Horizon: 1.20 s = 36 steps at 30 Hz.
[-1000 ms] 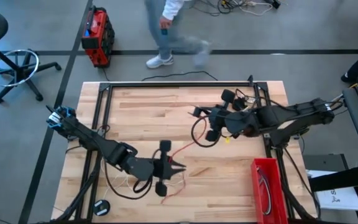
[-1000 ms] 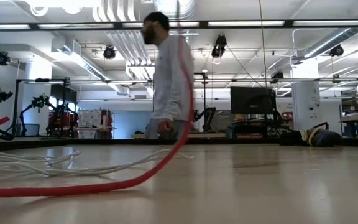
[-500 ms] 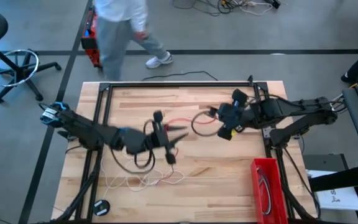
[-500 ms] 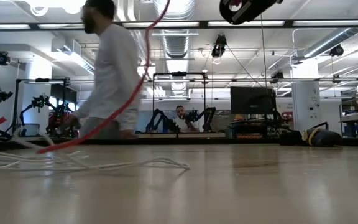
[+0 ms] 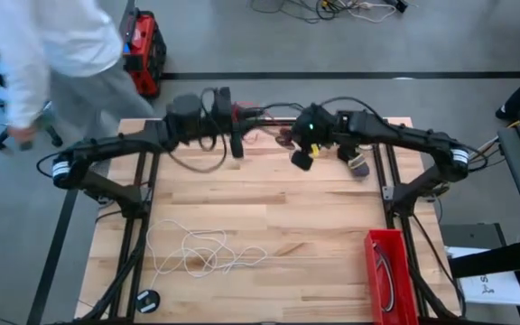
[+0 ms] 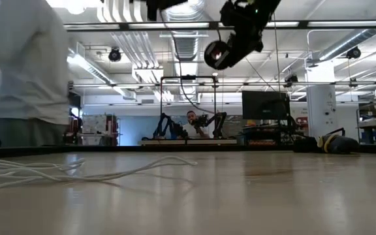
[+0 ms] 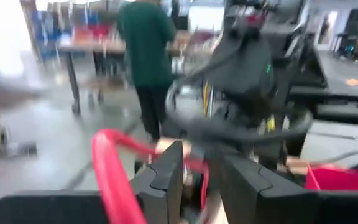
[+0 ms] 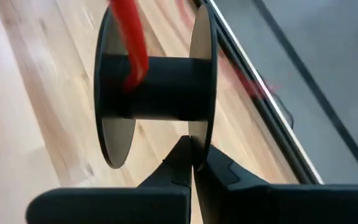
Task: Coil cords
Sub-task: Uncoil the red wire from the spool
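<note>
The red cord (image 5: 262, 120) runs in the air between my two grippers over the table's far edge. My left gripper (image 5: 240, 120) is open around it; in the left wrist view a red loop (image 7: 109, 168) arcs beside the fingers. My right gripper (image 5: 298, 143) is shut on a black spool (image 8: 157, 87), and the red cord (image 8: 131, 46) crosses the spool's barrel. The white cord (image 5: 201, 253) lies in loose loops on the table's near left part. A grey cord lies in the red bin. My left gripper has the red cord (image 7: 196, 167) between its two fingers, high above the table. The cord leaves the fingers in a slack loop, lifted clear of the wood. My right gripper pinches the rim of one spool flange (image 8: 197, 134) between its fingertips. The spool is held clear of the table.
A red bin (image 5: 388, 275) stands at the table's near right corner. A small black round object (image 5: 148, 301) lies at the near left corner. A person (image 5: 52, 54) walks past the far left corner, beside a red toolbox (image 5: 144, 50).
Both grippers have risen and gone toward the table's far edge, the left one travelling from the near middle. The red cord has been lifted off the table and hangs between them. The white cord has stayed on the table. The person has walked leftward behind the table.
</note>
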### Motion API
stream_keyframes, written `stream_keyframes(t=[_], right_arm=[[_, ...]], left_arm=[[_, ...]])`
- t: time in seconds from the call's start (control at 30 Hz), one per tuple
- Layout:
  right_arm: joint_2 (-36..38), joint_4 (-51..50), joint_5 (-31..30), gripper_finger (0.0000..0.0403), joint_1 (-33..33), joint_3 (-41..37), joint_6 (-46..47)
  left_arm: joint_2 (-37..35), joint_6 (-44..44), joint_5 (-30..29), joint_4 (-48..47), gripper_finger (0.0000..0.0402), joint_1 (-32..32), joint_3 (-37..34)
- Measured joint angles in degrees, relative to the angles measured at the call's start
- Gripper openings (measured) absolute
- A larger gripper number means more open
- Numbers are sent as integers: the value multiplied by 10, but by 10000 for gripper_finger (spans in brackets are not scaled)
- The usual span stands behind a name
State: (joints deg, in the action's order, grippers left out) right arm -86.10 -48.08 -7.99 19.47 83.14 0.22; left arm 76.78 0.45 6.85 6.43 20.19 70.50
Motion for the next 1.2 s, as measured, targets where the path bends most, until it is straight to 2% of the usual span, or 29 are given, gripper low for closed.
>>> stream_keyframes(t=[0.1,0.2,0.33,0.43,0.53,0.63,0.73,0.83,1.0,1.2], right_arm=[[-12,-9,19,0,18,0,-8],[-23,-15,25,0,12,-9,-23],[-45,-4,32,0,-6,-40,-13],[-62,19,54,0,-25,-71,0],[-84,40,87,0,-44,-94,17],[-110,38,136,0,-58,-102,33],[-138,41,188,0,-63,-103,50],[-165,44,223,0,-65,-103,74],[-202,46,210,0,-68,-103,105],[-207,38,181,11,-71,-100,112]], left_arm=[[-1,-24,32,-52,94,18,-28],[0,-41,40,-20,113,-4,-106],[29,-99,38,221,141,-60,-262],[93,-145,17,399,157,-115,-343],[163,-179,-8,490,168,-164,-374],[223,-204,-27,505,176,-205,-366],[270,-229,-27,484,187,-231,-330],[291,-238,-25,400,203,-244,-289],[272,-199,-41,134,235,-249,-218],[243,-184,-172,-197,257,-250,-117]])
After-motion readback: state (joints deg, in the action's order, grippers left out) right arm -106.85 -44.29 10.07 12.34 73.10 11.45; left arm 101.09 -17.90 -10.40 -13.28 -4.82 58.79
